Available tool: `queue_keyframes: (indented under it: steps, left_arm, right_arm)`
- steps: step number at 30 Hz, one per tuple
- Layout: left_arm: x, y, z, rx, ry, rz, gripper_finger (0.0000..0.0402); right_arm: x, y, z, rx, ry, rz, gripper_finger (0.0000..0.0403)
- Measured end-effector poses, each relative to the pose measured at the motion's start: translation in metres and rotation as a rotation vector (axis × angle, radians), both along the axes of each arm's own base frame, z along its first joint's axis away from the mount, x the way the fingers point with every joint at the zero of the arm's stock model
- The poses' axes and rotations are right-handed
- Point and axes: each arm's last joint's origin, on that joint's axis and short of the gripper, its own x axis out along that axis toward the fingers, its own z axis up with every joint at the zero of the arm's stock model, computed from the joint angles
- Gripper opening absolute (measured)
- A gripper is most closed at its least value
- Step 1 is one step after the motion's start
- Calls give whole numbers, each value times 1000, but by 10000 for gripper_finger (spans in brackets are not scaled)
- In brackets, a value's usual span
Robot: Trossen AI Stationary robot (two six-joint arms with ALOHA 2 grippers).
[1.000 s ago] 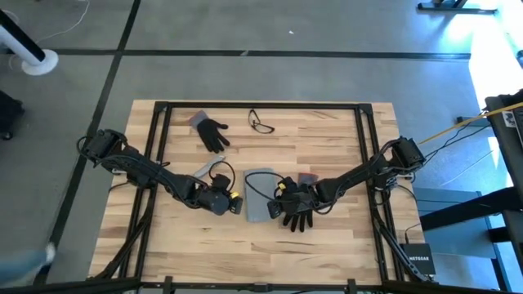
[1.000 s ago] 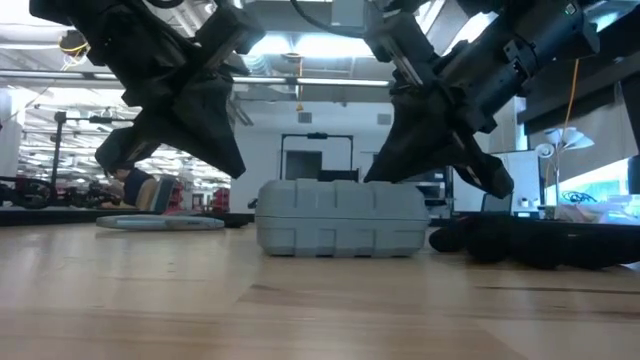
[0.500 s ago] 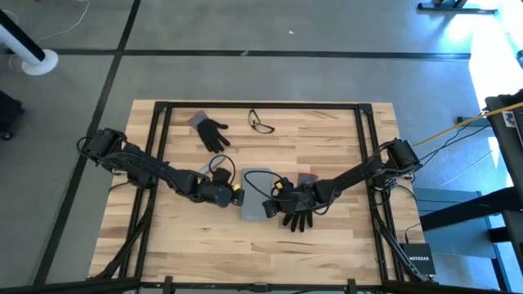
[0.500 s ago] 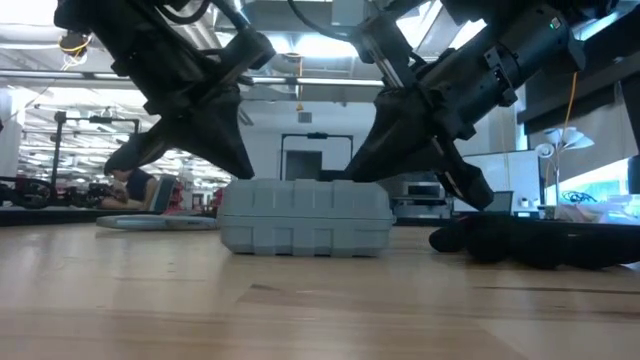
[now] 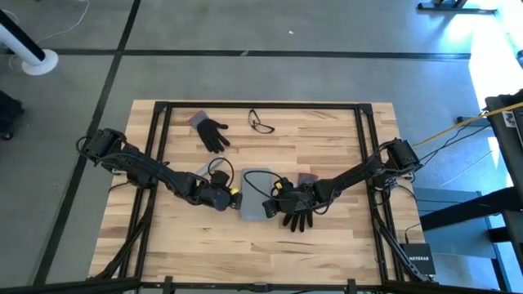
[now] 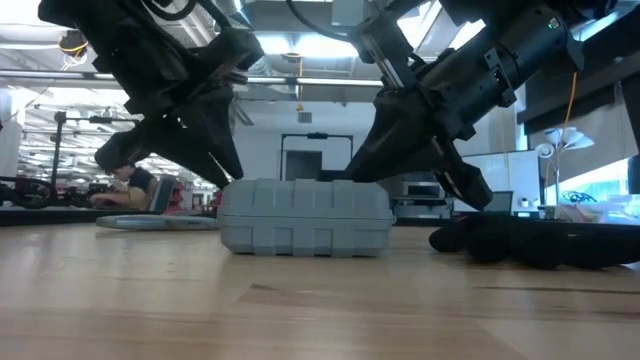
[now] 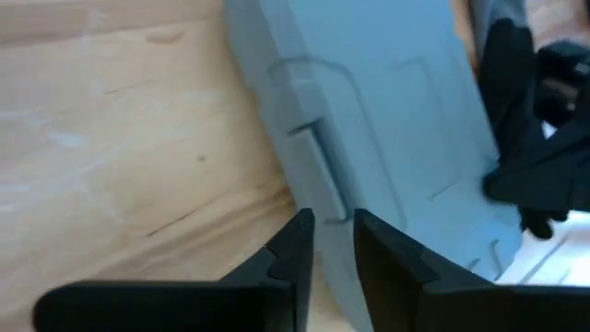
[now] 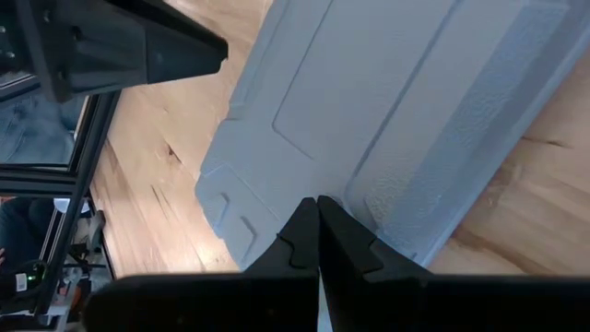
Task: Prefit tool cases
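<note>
The tool case (image 5: 255,196) is lying flat and closed near the middle of the desk (image 5: 327,237), its long axis running front to back. The left gripper (image 5: 234,194) is sitting at its left edge, fingers (image 7: 293,254) slightly parted, gripping nothing. The right gripper (image 5: 272,194) is pressing its closed fingers (image 8: 302,242) on the lid. 1 black glove (image 5: 296,214) is lying beside the case; another glove (image 5: 214,133) and glasses (image 5: 261,123) are resting well behind.
</note>
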Motion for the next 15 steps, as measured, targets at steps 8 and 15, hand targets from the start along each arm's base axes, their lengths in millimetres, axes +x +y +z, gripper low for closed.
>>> queue_keyframes:
  steps: [8, 15]
  left_arm:
    - [3, 5, 1, 11, -14, 0, 71]
    - [9, 2, -10, -4, -3, -10, 50]
  right_arm:
    - [0, 0, 0, 2, 2, 8, 0]
    - [0, 0, 0, 3, 3, 8, 0]
